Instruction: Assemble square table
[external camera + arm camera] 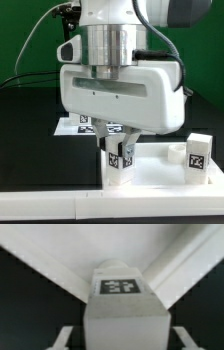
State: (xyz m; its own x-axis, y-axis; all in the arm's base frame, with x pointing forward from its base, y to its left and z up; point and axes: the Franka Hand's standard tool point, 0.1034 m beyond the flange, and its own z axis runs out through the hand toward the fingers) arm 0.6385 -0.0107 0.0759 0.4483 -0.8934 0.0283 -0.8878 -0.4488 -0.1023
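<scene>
Left: a thin flat white marker board [85, 123] lies on the black table [30, 140], half hidden behind the arm.
Centre: a short white plastic leg with a black-and-white square tag [121, 157] stands upright at the left end of the white plastic square slab with a raised rim [160, 170], directly beneath the robot's broad white hand.
Jaws: set either side of that leg; an onlooker cannot tell whether they pinch it or merely flank it.
Right: a second short white tagged leg [198, 152] stands upright at the slab's right end, well apart from the first.
Risk: if the jaws bite off-centre, the leg would likely tilt or skid at the corner. A leg not square to its socket could jam there or drag the light slab along.
Exterior view alone: shows the second leg, the marker board and the slab's spread, but the hand masks the grip.
Wrist view alone: looks along the leg's tag [118, 286] to the slab's rim walls [175, 269] meeting in a corner, with a white finger [67, 338] on each flank.
</scene>
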